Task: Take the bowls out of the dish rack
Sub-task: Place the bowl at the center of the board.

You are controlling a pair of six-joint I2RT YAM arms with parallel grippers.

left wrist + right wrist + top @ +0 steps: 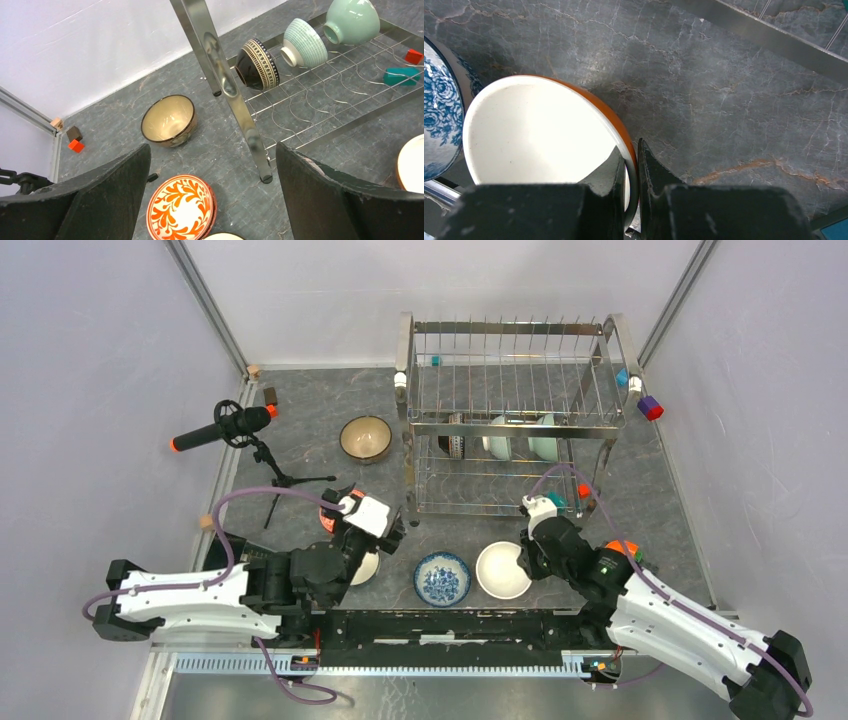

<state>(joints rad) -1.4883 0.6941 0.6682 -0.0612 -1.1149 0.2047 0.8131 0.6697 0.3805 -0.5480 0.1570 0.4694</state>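
right gripper (630,150) clamps orange bowl (539,135) rim, mouth up, probably set down | left gripper (212,147) wide, empty

grey marbled table (310,435) carries dish rack (515,427), loose bowls (365,438), microphone stand (275,477).

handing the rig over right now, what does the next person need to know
The left claw is open and empty, above the red/orange patterned bowl.
The right claw is shut on the rim of the orange bowl, which seems to sit on the table.
Done: those two, the blue-and-white bowl and the tan bowl are out of the dish rack.
Left, on edge in the lower tier: the dark patterned bowl, the striped bowl, the pale green bowl.
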